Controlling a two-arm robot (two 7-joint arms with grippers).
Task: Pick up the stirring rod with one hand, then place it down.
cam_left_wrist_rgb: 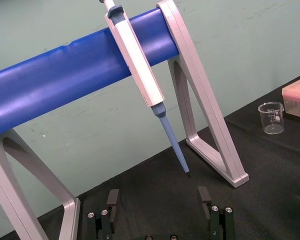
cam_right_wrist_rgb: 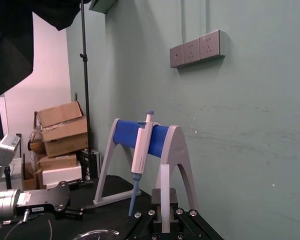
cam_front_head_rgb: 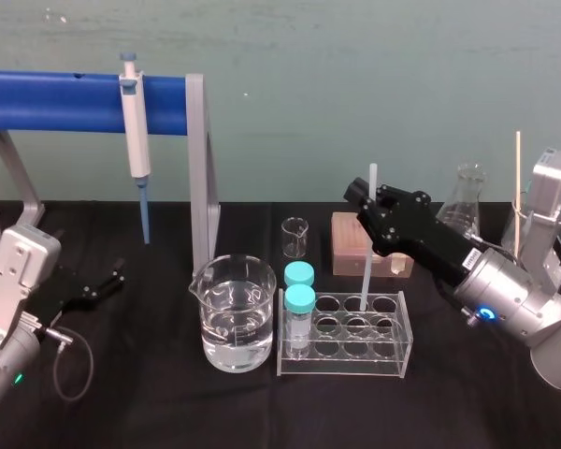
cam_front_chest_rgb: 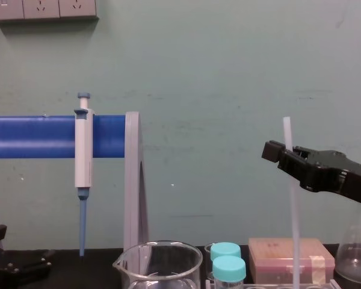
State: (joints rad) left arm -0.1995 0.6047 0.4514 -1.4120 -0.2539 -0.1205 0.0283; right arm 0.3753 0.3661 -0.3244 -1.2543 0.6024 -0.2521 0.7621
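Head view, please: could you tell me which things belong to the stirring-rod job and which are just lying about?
Job: stirring rod, upright in the right claw, lower end in the tube rack.

Lying about: pipette, blue stand, large beaker, small beaker, capped vials, flask, box; left claw, parked open.

My black table [cam_front_head_rgb: 122, 402] carries a water beaker [cam_front_head_rgb: 234, 313] near centre, a tube rack [cam_front_head_rgb: 341, 332] just right, a small beaker [cam_front_head_rgb: 295, 237] and tan box [cam_front_head_rgb: 351, 245] behind, a stand [cam_front_head_rgb: 202, 187] far left, a flask [cam_front_head_rgb: 466, 201] far right.
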